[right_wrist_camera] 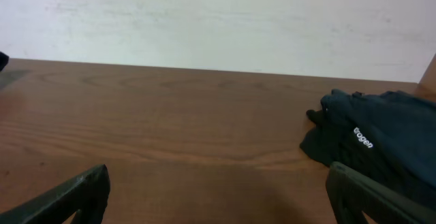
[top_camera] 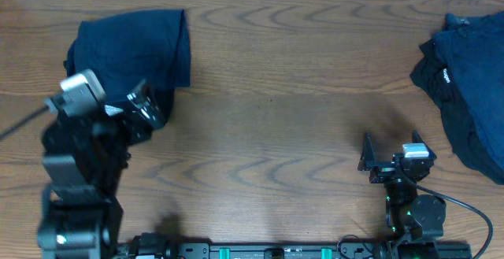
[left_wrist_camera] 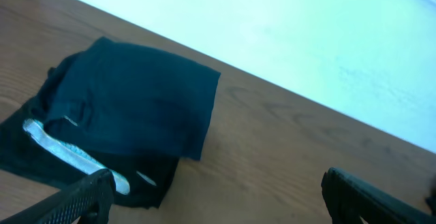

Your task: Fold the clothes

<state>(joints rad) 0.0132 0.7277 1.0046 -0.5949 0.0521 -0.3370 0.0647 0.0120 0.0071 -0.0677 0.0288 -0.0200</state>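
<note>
A folded navy garment (top_camera: 134,46) lies at the table's back left, on top of a black piece with a whitish-grey band (left_wrist_camera: 68,152). In the left wrist view the navy garment (left_wrist_camera: 143,101) is ahead and to the left. My left gripper (top_camera: 146,108) is open and empty at the near edge of this stack (left_wrist_camera: 218,203). A loose pile of navy and black clothes (top_camera: 468,78) with a small white mark (top_camera: 446,75) lies at the right edge. My right gripper (top_camera: 391,155) is open and empty, left of and nearer than the pile (right_wrist_camera: 388,135), over bare table (right_wrist_camera: 218,200).
The wooden table (top_camera: 299,94) stretches between the two heaps. A white wall (right_wrist_camera: 218,20) runs along the far edge. The arm bases and cables sit along the near edge (top_camera: 276,251).
</note>
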